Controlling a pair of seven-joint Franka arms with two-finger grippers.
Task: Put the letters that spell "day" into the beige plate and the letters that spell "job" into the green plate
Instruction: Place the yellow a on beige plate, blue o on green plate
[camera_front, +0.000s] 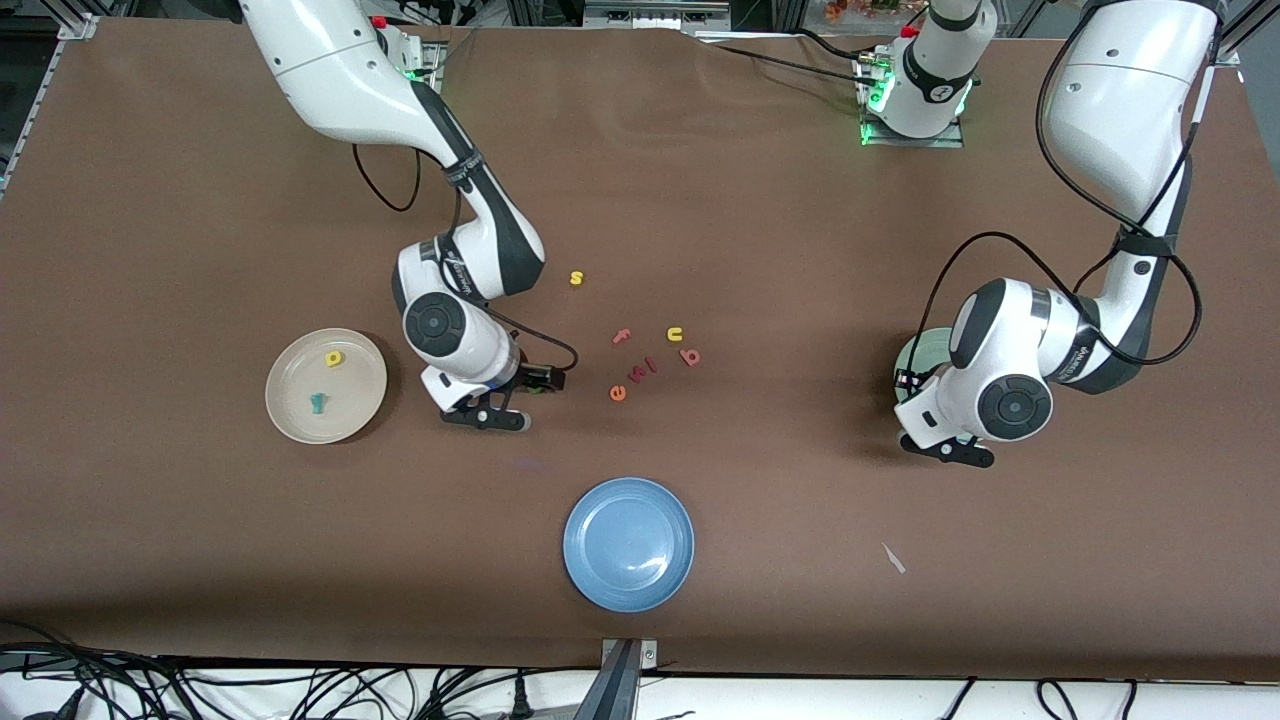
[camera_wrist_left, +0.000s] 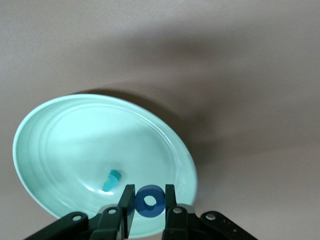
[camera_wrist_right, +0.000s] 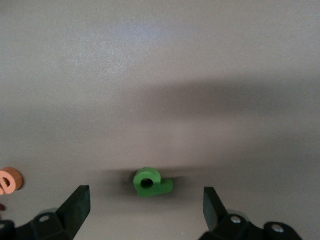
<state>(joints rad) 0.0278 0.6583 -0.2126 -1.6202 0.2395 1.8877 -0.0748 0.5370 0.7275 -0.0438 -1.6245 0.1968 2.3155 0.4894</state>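
Note:
My left gripper (camera_wrist_left: 149, 197) is shut on the blue ring "o" (camera_wrist_left: 150, 201) and hangs over the rim of the green plate (camera_wrist_left: 60, 140), where the teal "j" (camera_wrist_left: 112, 180) lies. From the front, this gripper (camera_front: 946, 446) covers most of the green plate (camera_front: 922, 352). My right gripper (camera_wrist_right: 146, 200) stands open low over the table, and the green "d" (camera_wrist_right: 151, 182) lies flat between its fingers, untouched. The beige plate (camera_front: 290, 405) holds the yellow "a" (camera_front: 334, 358) and the teal "y" (camera_front: 318, 402). The pinkish-red "b" (camera_front: 689, 356) lies mid-table.
Loose letters lie mid-table: a yellow "s" (camera_front: 576, 278), a pink "f" (camera_front: 621, 336), a yellow "u" (camera_front: 675, 334) and an orange "e" (camera_front: 617, 393). A blue plate (camera_front: 628, 543) sits nearest the front camera. A scrap of paper (camera_front: 893, 558) lies toward the left arm's end.

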